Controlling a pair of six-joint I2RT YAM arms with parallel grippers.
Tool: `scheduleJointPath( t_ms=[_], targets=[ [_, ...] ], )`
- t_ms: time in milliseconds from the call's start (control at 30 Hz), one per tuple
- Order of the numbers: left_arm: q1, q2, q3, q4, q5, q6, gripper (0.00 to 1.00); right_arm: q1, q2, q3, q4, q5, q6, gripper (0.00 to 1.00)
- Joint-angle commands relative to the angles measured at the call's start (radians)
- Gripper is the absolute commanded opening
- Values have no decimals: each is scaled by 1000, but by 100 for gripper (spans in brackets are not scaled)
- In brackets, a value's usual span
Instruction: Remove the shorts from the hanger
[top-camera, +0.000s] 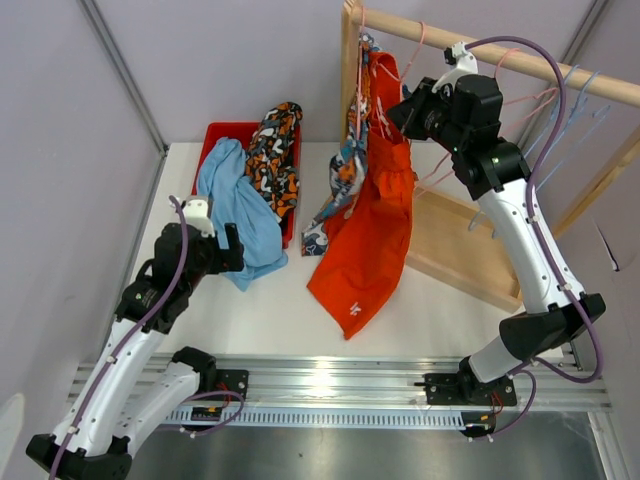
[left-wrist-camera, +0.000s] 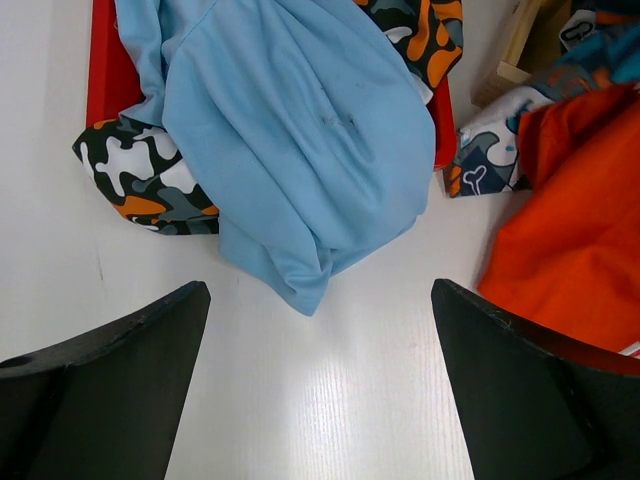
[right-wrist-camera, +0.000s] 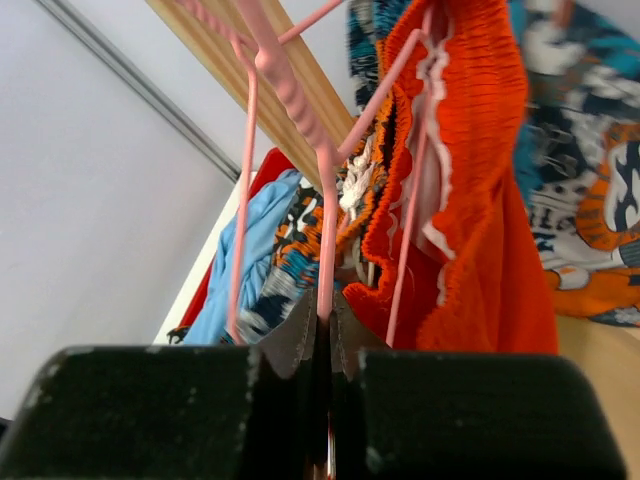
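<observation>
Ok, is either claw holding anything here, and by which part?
The right claw is shut on a pink hanger, pinching one thin wire of it. The left claw is open, holding nothing.

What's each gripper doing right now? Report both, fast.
Left gripper: open, holding nothing.
Right gripper: fingers shut on the pink hanger.

Right tool (top-camera: 397, 115) meets the pink hanger (top-camera: 419, 45) of the orange shorts (top-camera: 375, 230), seemingly gripping it.
</observation>
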Motion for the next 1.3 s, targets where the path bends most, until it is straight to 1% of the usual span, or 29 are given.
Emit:
scheduleJointPath(
  t_ms=[0, 133, 233, 267, 333, 367, 400, 433, 467, 533, 567, 600, 633, 667, 767, 833, 933, 1167, 1267],
  targets=[
    [-18, -18, 8, 34, 12, -15, 99, 0, -44, 4, 19, -2, 2, 0],
    [-45, -34, 24, 60, 35, -6, 99, 0, -85, 58, 22, 41, -10, 0],
    [-128, -5, 88, 73, 14, -29, 99, 0, -110, 122, 33, 69, -9, 0],
    [-198, 8, 127, 80, -15, -34, 99, 0, -111, 168, 28, 78, -6, 0],
    [-284, 67, 203, 100, -52, -35, 99, 1, -111, 210, 10, 86, 3, 0],
    [-385, 92, 258, 108, -78, -31, 100, 1, -114, 225, 7, 89, 10, 0],
    [-434, 119, 320, 128, -112, -23, 99, 1, -119, 241, 4, 92, 16, 0],
    [-487, 185, 353, 138, -121, 1, 99, 1, -134, 239, 4, 98, 32, 0],
    [-586, 221, 420, 151, -129, 14, 99, 1, -146, 233, 5, 112, 45, 0],
    [-683, 291, 516, 194, -120, 63, 99, 17, -172, 187, 21, 159, 83, 0],
    [-776, 360, 572, 214, -114, 78, 99, 26, -203, 167, 28, 167, 91, 0],
    [-812, 391, 621, 237, -100, 92, 99, 35, -218, 147, 36, 179, 98, 0],
    [-847, 420, 642, 258, -51, 109, 99, 61, -229, 115, 41, 210, 105, 0],
    [-896, 472, 678, 308, -25, 111, 99, 72, -251, 103, 41, 219, 112, 0],
    [-950, 566, 737, 400, 79, 92, 99, 101, -280, 78, 33, 224, 125, 0],
    [-976, 610, 780, 430, 131, 78, 99, 112, -292, 80, 8, 234, 126, 0],
    [-1012, 683, 804, 479, 185, 78, 100, 116, -324, 63, 1, 235, 126, 0],
    [-1039, 799, 844, 540, 190, 55, 99, 116, -383, 26, 2, 230, 134, 0],
    [-1044, 825, 844, 557, 155, 61, 99, 116, -398, 21, 5, 204, 149, 0]
  ],
)
